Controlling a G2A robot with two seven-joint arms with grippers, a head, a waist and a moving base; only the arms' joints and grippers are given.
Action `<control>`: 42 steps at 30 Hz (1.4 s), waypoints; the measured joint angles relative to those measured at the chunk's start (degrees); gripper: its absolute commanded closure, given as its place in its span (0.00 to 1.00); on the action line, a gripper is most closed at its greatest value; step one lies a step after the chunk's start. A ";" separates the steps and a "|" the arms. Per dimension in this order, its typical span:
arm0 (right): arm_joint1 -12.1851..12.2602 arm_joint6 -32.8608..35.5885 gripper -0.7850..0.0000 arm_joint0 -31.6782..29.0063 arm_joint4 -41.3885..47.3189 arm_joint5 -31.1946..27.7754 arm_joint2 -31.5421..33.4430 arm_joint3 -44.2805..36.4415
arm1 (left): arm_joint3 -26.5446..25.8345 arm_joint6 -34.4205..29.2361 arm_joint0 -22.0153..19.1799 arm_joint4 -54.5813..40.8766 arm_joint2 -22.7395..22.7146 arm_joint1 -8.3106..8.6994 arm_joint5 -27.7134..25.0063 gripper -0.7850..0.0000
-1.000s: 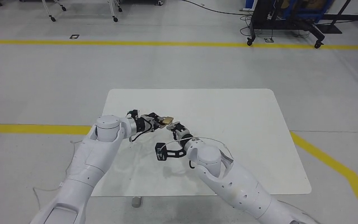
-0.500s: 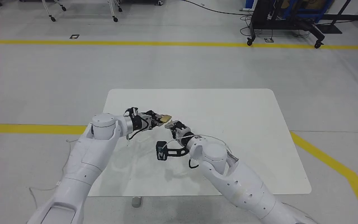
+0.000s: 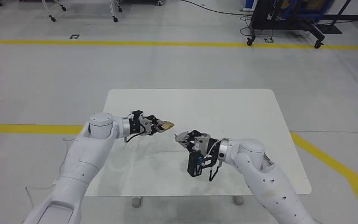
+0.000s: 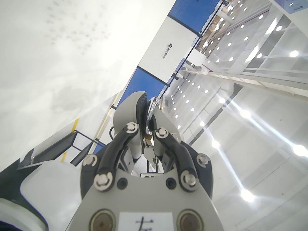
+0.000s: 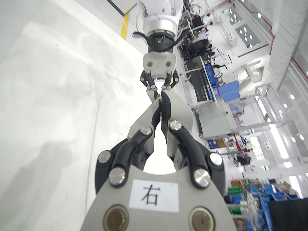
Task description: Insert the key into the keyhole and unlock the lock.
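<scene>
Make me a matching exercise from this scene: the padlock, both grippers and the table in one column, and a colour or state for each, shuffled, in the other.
Column one:
1. padlock
2. left gripper
3. right gripper
4. table

Column two:
A. white
B. shut on the padlock
C. brass-coloured body
D. shut, fingertips close to the padlock

Pairs: 1-C, 2-B, 3-D, 4-A
</scene>
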 measured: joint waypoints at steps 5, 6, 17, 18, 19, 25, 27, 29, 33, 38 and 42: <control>0.32 -2.16 1.00 1.85 -1.14 -0.44 -1.54 2.46 | 0.93 -4.08 -0.63 -1.57 1.28 -0.15 0.59 1.00; 0.32 -2.26 1.00 2.25 -1.13 -0.41 -1.95 2.78 | 1.05 -4.40 -0.79 -1.38 1.58 -0.16 0.60 1.00; 0.34 0.37 1.00 4.90 -0.85 0.91 -4.81 4.89 | 2.44 -6.48 -2.14 0.33 4.02 -0.12 -0.19 1.00; 0.37 0.61 1.00 4.99 -0.66 1.00 -4.81 5.10 | 2.49 -6.41 -2.18 0.34 4.10 -0.12 -0.28 1.00; 0.40 0.97 1.00 5.12 -0.49 1.12 -4.84 5.35 | 2.57 -6.38 -2.24 0.31 4.20 -0.11 -0.35 1.00; 0.80 -0.73 1.00 5.46 0.44 0.89 -4.98 6.13 | 2.86 -6.10 -2.51 0.21 4.66 -0.06 -0.36 1.00; 0.97 -0.42 1.00 5.43 -0.06 1.06 -4.91 6.18 | 2.81 -6.11 -2.51 0.16 4.80 -0.05 -0.39 1.00; 1.12 -0.21 1.00 5.43 -0.22 1.07 -4.99 6.24 | 2.80 -6.23 -2.51 -0.01 4.95 -0.02 -0.38 1.00; 1.34 -0.02 1.00 5.63 -0.41 0.90 -5.39 6.40 | 2.84 -6.29 -2.57 -0.17 5.19 0.03 -0.27 1.00; 1.45 0.25 1.00 6.26 0.00 1.05 -6.16 7.08 | 2.61 -6.78 -2.50 -0.77 5.55 0.06 -0.14 1.00; 1.53 0.75 1.00 6.70 0.26 1.26 -6.60 7.36 | 2.51 -6.93 -2.47 -0.91 5.74 0.14 -0.18 1.00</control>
